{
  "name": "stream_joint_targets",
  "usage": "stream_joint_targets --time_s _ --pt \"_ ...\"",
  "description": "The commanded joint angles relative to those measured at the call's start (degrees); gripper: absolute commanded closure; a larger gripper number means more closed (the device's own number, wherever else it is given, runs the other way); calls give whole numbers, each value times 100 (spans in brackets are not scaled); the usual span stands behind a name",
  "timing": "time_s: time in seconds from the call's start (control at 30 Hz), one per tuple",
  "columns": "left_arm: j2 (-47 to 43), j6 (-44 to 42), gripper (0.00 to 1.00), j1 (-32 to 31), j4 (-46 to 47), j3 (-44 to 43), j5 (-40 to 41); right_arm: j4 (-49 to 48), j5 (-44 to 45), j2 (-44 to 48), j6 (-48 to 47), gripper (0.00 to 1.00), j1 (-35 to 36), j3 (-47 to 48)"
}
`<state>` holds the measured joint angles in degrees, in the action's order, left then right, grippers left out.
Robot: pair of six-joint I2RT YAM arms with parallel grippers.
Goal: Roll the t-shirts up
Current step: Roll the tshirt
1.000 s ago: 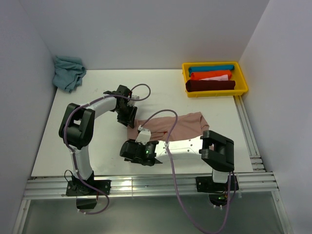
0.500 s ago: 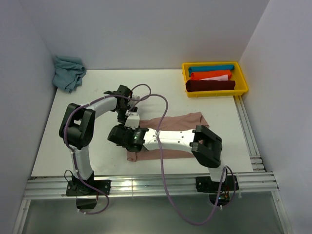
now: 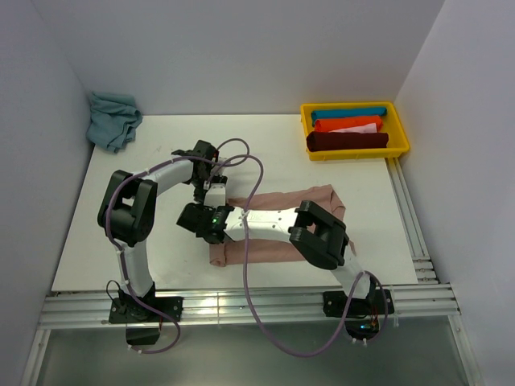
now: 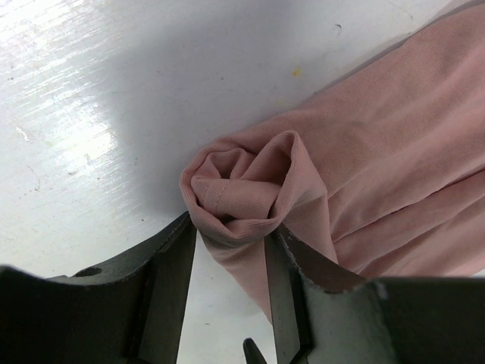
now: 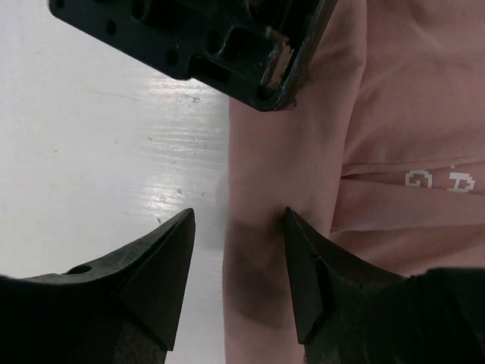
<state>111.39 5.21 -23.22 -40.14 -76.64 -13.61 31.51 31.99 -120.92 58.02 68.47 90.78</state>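
A dusty pink t-shirt [image 3: 269, 248] lies folded into a long strip across the middle of the table. Its far left corner is wound into a small roll [image 4: 244, 189]. My left gripper [image 4: 231, 227] is part open around that roll, with cloth pressed against both fingers; from above, the left gripper [image 3: 211, 189] sits at the strip's far left corner. My right gripper [image 5: 239, 220] stands open just above the strip's left edge, one finger [image 5: 170, 258] over bare table and the other over the cloth. In the top view the right gripper [image 3: 201, 222] is right beside the left one.
A yellow bin [image 3: 400, 133] at the back right holds four rolled shirts: teal, orange, light pink and dark red. A crumpled teal shirt [image 3: 113, 119] lies in the back left corner. White walls close in the table on three sides. The left gripper's body [image 5: 204, 45] hangs close above my right fingers.
My right arm has moved away from the front edge, along the pink t-shirt's left end to beside the left gripper. The left gripper has stayed put.
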Motion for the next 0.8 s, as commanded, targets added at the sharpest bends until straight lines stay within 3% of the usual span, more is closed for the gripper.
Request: stream_joint_targets --time_s 0.0,0.6,0.7,0.77 --pt "58 -47 53 -42 6 -167 121 48 -8 -63 25 42 -17 89" --pt "-4 -108 39 2 -196 -667 51 1270 97 -616 429 41 35 511" --pt "-12 -134 37 98 -362 -956 -98 1262 53 -678 386 45 26 502" --pt "-4 -152 36 239 -503 -1211 -195 1200 1 -669 377 55 26 458"
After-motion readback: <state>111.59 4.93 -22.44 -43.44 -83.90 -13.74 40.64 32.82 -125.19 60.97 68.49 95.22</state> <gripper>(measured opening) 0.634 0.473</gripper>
